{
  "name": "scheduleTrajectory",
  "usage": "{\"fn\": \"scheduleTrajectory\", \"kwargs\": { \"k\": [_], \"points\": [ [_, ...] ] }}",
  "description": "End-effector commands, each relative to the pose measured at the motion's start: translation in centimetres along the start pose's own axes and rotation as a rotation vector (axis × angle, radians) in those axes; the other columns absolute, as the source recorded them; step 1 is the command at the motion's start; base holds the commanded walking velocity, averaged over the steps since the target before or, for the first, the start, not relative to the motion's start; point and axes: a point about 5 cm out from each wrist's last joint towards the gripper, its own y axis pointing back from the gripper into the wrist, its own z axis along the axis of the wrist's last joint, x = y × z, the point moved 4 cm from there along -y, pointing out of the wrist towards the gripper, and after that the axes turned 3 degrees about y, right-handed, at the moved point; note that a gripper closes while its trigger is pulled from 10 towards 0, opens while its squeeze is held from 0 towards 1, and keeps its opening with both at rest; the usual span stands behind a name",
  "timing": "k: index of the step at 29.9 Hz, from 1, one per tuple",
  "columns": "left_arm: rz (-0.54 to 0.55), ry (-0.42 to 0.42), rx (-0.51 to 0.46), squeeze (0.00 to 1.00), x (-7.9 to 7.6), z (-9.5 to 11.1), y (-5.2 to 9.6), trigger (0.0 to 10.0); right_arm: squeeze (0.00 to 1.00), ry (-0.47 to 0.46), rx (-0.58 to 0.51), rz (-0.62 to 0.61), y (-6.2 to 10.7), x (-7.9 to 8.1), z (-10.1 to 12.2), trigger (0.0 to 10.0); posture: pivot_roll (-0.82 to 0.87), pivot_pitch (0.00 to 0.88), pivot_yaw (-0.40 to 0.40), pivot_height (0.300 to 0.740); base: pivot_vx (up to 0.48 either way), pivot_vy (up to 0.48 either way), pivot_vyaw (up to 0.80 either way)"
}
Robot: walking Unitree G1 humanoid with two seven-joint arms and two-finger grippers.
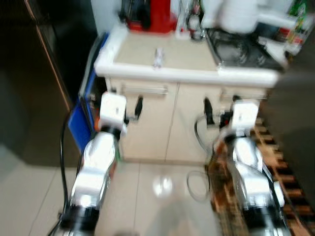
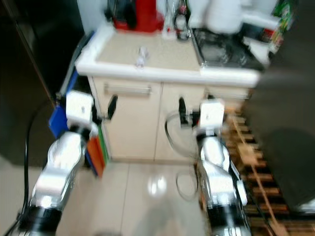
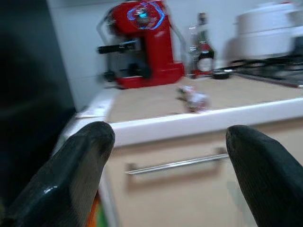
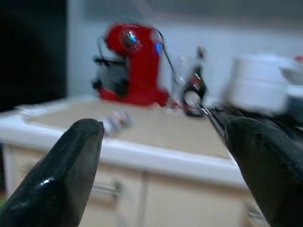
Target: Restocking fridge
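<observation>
A coffee machine [image 1: 156, 14] is standing at the back of the counter [image 1: 187, 73], with a bottle [image 3: 202, 45] just to its right and a stove [image 1: 241, 51] further right. A small wrapped item [image 1: 158, 57] is lying near the counter's middle, before the machine, and a pot [image 3: 270, 30] is standing on the stove.

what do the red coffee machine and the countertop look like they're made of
Red coffee machine: glossy plastic, likely, from its even sheen and black fittings. Countertop: matte beige surface with a white rounded edge, perhaps laminate or stone; blur leaves it open.
</observation>
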Motion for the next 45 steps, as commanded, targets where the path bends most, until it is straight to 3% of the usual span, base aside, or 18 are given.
{"fn": "scheduleTrajectory", "kwargs": {
  "k": [1,18,21,25,26,30,40,45],
  "points": [
    [-0.037,0.007,-0.043,0.00,-1.1,1.4,-0.6,10.0,0.00,0.017,0.030,-0.036,0.3,-1.3,-0.5,10.0,0.02,0.000,-0.017,0.740,0.480,0.000,0.00],
    [-0.036,-0.009,-0.113,0.00,-0.3,3.8,-1.5,10.0,0.00,-0.002,0.046,-0.035,-0.1,-0.6,-0.6,10.0,0.04,0.000,-0.006,0.740,0.480,0.000,0.00],
    [-0.016,0.022,-0.126,0.00,0.0,4.1,-1.3,10.0,0.00,-0.055,0.050,-0.010,-1.3,0.3,-0.1,10.0,0.04,0.000,0.000,0.740,0.480,0.000,0.00],
    [0.016,-0.001,-0.102,0.00,0.5,3.8,-1.1,10.0,0.00,-0.101,0.042,0.024,-2.7,1.3,0.9,10.0,0.05,0.000,0.003,0.740,0.000,0.000,0.00],
    [0.031,-0.010,-0.084,0.00,0.9,3.5,-0.9,10.0,0.00,-0.124,0.015,0.054,-3.8,2.0,2.1,10.0,0.06,0.000,0.005,0.740,0.000,0.000,0.00],
    [0.058,-0.020,-0.057,0.00,1.7,3.3,-0.5,10.0,0.00,-0.175,-0.003,0.085,-5.1,3.1,3.5,10.0,0.08,0.000,0.010,0.740,0.000,0.000,0.00],
    [0.084,-0.055,0.007,0.00,2.9,2.9,0.8,10.0,0.00,-0.302,0.128,0.107,-8.5,6.0,3.2,10.0,0.15,0.021,0.002,0.740,0.000,0.000,0.00],
    [0.107,-0.078,0.035,0.00,4.3,3.0,1.8,10.0,0.00,-0.279,0.192,0.080,-9.6,6.6,2.8,10.0,0.19,0.047,-0.007,0.740,0.000,0.000,0.00]
  ]
}}
